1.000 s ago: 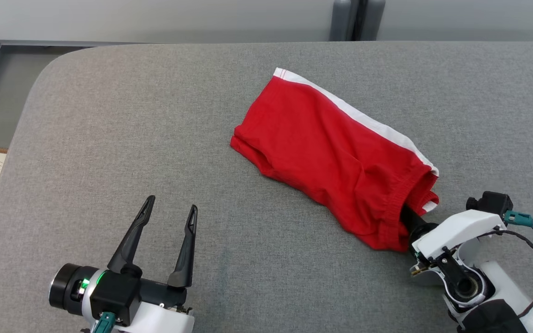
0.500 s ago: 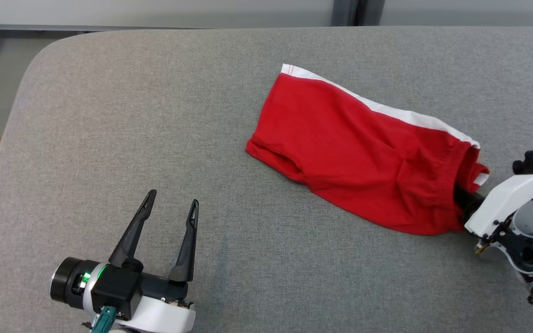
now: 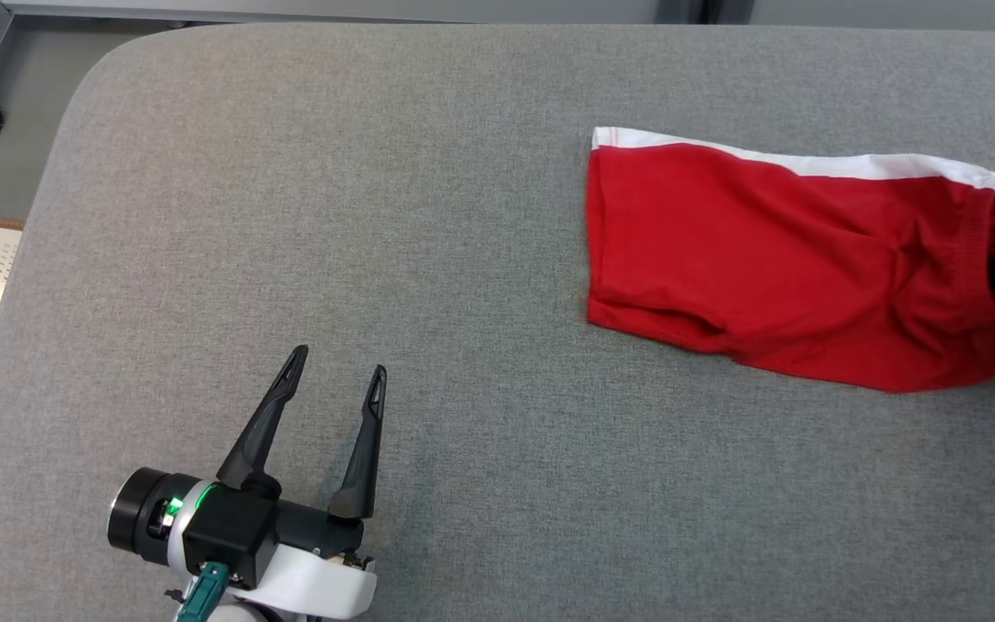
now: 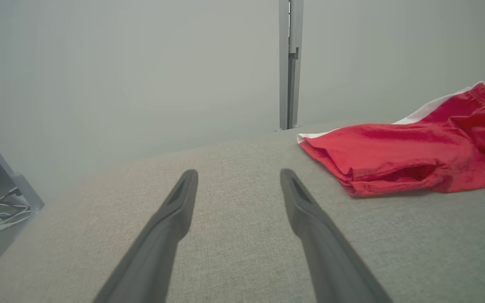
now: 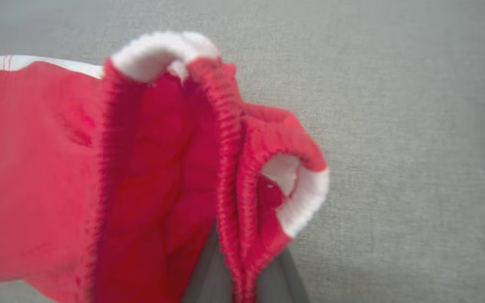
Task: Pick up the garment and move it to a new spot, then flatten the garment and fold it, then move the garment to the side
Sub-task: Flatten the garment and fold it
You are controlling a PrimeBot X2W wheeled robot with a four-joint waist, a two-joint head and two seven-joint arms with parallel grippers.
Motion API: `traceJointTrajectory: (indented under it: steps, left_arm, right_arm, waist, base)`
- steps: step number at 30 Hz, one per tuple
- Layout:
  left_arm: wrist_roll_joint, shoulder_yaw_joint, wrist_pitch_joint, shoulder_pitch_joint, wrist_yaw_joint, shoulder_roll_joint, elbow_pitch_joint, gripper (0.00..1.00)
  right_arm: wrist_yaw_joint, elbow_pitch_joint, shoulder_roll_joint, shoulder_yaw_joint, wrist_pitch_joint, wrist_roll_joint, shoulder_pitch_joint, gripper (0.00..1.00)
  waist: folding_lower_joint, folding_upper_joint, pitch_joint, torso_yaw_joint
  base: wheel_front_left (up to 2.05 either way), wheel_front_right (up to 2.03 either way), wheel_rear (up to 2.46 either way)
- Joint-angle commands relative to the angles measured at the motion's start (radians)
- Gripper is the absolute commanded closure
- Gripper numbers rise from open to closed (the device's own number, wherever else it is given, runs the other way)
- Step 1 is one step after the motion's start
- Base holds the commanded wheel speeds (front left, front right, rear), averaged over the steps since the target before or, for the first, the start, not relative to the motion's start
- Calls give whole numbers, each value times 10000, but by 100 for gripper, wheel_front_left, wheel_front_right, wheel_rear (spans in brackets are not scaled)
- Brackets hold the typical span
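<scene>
Pair of red shorts (image 3: 791,259) w/ a white side stripe lies on the grey padded table (image 3: 377,173), far right of the scene. Its long axis runs left-right, w/ leg hems to the left & the elastic waistband (image 5: 230,147) at the right end. The right gripper (image 5: 244,273) is clenched on that waistband, fingers tucked into the bunched cloth, so the right arm is nearer by far. The left gripper (image 3: 339,360) sits near-left, jaws spread & empty, well apart from the shorts.

Red garment (image 3: 774,268), white-edged, on a seemingly heathered grey tabletop (image 3: 290,216).
</scene>
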Motion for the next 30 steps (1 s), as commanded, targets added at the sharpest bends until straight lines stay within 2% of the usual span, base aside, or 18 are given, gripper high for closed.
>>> traceJointTrajectory:
  steps: [1, 6, 12, 19, 30]
  left_arm:
    - [-82, -9, -25, -211, 14, 22, 7, 0]
    - [-65, -166, -25, -279, -49, 15, 72, 0]
    - [-82, -292, -25, -331, 23, 8, 104, 0]
    - [-128, -344, -25, -106, 16, 2, 330, 0]
    - [-348, -439, -25, 118, 187, 5, 447, 0]
  right_arm:
    - [-3, 261, -180, 253, 157, -319, -326, 100]
    - [-4, 1095, -571, 924, 90, -1240, -1126, 100]
    - [-4, 1998, -501, 1264, -230, -1831, -1687, 100]
    - [-3, 2488, 274, 1539, -201, -1567, -2093, 100]
    - [-3, 2271, 1273, 2158, 1155, -991, -2425, 100]
  waist:
    - [0, -1, 105, 69]
    - [0, -1, 231, 282]
    - [0, -1, 268, 444]
    - [0, -1, -49, 384]
    - [0, -1, -948, 167]
  base:
    - [0, 0, 0]
    - [0, 0, 0]
    - [0, 0, 0]
    - [0, 0, 0]
    - [0, 0, 0]
